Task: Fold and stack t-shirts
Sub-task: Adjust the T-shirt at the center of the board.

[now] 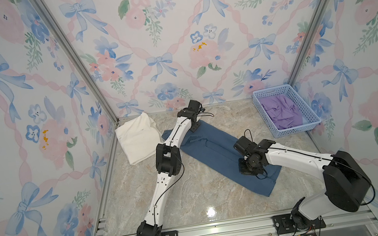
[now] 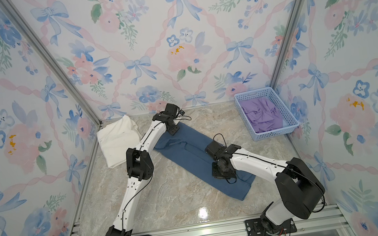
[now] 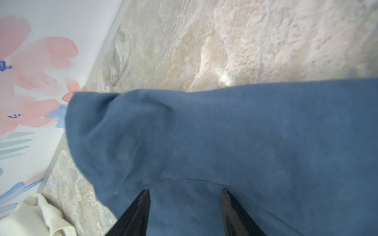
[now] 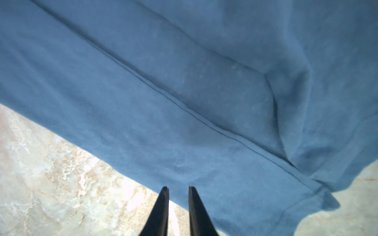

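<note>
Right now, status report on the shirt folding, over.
Left gripper open over blue t-shirt, far end. Right gripper barely open, near end. Strip-folded, lying flat. Aside, cream t-shirt; nothing blocking.

Left gripper point(image 3: 185, 191) jaws spread wide over the blue shirt point(image 3: 225, 132), nothing pinched; cream shirt point(image 3: 30, 218) lies near on the table point(image 3: 225, 40).

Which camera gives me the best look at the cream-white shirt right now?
The top views: both show the cream-white shirt almost whole, folded, in the far left corner. The left wrist view catches only a rumpled edge of it; the right wrist view shows none of it.
</note>
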Controlling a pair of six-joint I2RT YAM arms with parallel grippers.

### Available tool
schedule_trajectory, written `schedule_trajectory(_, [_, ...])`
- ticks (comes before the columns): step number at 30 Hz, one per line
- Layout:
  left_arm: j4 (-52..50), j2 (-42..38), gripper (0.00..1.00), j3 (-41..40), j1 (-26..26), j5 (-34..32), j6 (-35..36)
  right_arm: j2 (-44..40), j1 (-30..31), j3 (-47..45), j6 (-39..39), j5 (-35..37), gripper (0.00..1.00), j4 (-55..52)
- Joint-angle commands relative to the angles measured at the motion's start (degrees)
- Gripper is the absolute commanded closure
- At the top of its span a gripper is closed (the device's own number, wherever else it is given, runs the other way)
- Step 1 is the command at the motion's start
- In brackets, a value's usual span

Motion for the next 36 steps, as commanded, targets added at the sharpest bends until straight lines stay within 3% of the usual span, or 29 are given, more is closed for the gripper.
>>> schedule_trajectory(1, [0.4,-6.4,0.38,-6.5,0.4,6.2,-3.9,2.7,2.6,4.5,-2.0,8.5,0.78,-6.1])
schedule_trajectory(6, [0.5,-25.2,0.38,-32.1,0.2,7.9,-5.5,6.3,2.7,6.7,-5.7,8.2,0.78,-6.8])
schedule_trajectory(11, [0.5,-31.0,0.38,-43.9,0.9,7.2,-6.1,11.5,2.6,7.7,-7.8,7.2,0.78,-5.6])
schedule_trajectory(18, [0.3,-23.8,0.38,-38.6,3.2,7.9,-7.5,16.8,3.5,9.0,-7.8,4.5,0.78,-3.4])
schedule_trajectory(24, [-0.6,-16.6,0.38,-34.0,3.7,4.0,-6.4,19.0,6.7,10.3,-6.9,3.4,0.78,-4.1])
schedule_trajectory(31, [-0.8,-8.8,0.37,-24.9,3.8,-0.2,-6.7,23.6,13.9,14.5,-4.2,-0.1,0.78,-3.7])
schedule_trajectory(36, [-0.9,-2.1,0.35,-14.4,3.3,0.2,-7.2,31.9,19.6,24.2,-3.3,-3.3,0.78,-4.2])
